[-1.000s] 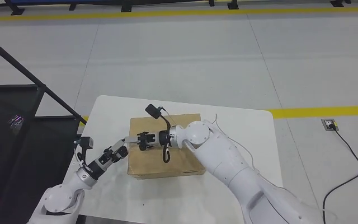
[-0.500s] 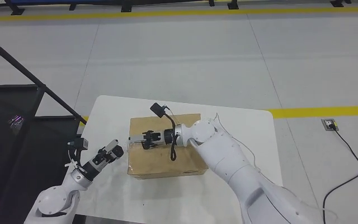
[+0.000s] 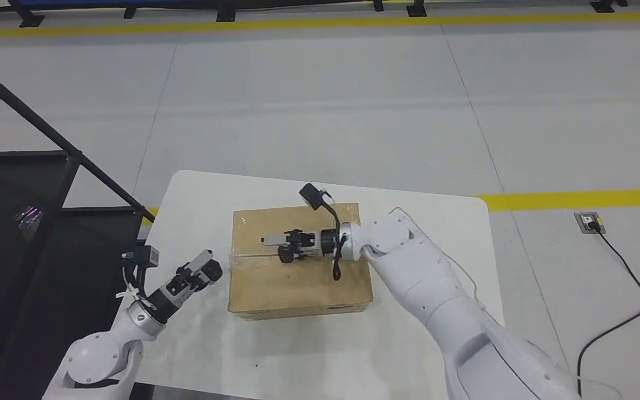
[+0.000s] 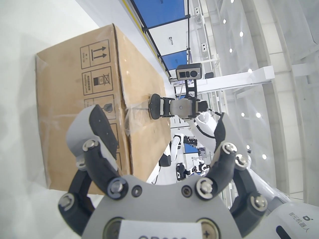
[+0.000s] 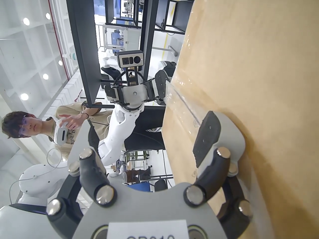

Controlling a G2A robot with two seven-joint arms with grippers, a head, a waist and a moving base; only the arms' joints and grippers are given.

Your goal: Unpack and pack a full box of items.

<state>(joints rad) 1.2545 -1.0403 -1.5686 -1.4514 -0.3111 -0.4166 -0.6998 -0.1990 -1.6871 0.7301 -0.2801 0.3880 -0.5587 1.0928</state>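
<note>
A brown cardboard box (image 3: 300,285) stands shut on the white table (image 3: 430,225), with clear tape (image 5: 179,95) along its top seam. My right gripper (image 3: 290,242) lies over the box top near the seam, open and holding nothing. One of its fingers (image 5: 211,130) rests against the cardboard (image 5: 249,63). My left gripper (image 3: 205,270) hangs just off the box's left side, open and empty. In the left wrist view its fingers (image 4: 99,118) face the box's printed side (image 4: 62,88), and crinkled tape (image 4: 128,118) wraps over that edge.
A black metal frame (image 3: 40,130) and a dark panel (image 3: 60,260) stand beside the table's left edge. Bare tabletop (image 3: 430,250) lies right of the box and in front of it. The floor has a yellow line (image 3: 560,200).
My right gripper has slid to the right along the box top, from the left edge toward the middle. My left gripper drew back from the box's side, then held still.
</note>
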